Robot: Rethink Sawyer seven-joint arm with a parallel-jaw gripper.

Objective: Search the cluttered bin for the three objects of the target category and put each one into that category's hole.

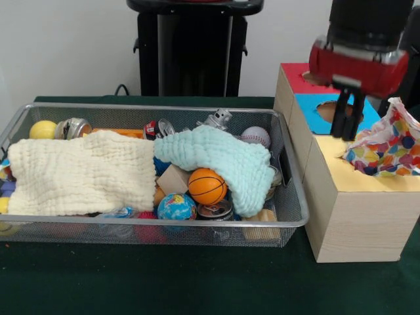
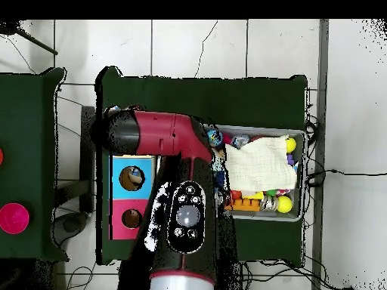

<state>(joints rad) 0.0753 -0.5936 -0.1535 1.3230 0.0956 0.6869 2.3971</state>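
While the gripper (image 1: 348, 128) hangs over the sorting box, the items run as follows across the front view.

1. Wire bin (image 1: 157, 108), on the table (image 1: 164, 282), well apart from the gripper and lower than it. Holds mixed clutter.
2. Cream cloth (image 1: 79, 174), spread over the bin's half farthest from the gripper. It hides most of what lies under it. A yellow ball (image 1: 42, 129) shows at its far corner.
3. Mint cloth (image 1: 216, 157), draped over the bin's half nearer the gripper and touching the cream cloth. Basketball (image 1: 207, 186) and globe ball (image 1: 176, 207) sit below its edge; baseball (image 1: 256, 136) sits behind it.
4. Wooden box (image 1: 361, 223), directly beneath the gripper, with red, blue and yellow top sections. The gripper is above the yellow section.
5. Gripper: it is closed, and it is not clearly carrying anything.
6. Patterned cloth (image 1: 387, 147), just beside the gripper on the side away from the bin. It is bunched on the yellow section and standing up above the surface.

Judgement: cloths look like the target category, with one at the box and two left in the bin.

Risks:
- The patterned cloth seems only partly pushed in, so it may spring out or slide off the box.
- It may snag on the gripper as the gripper lifts, because the two are so close.
- Lifting either bin cloth may drag balls or cans out with it.
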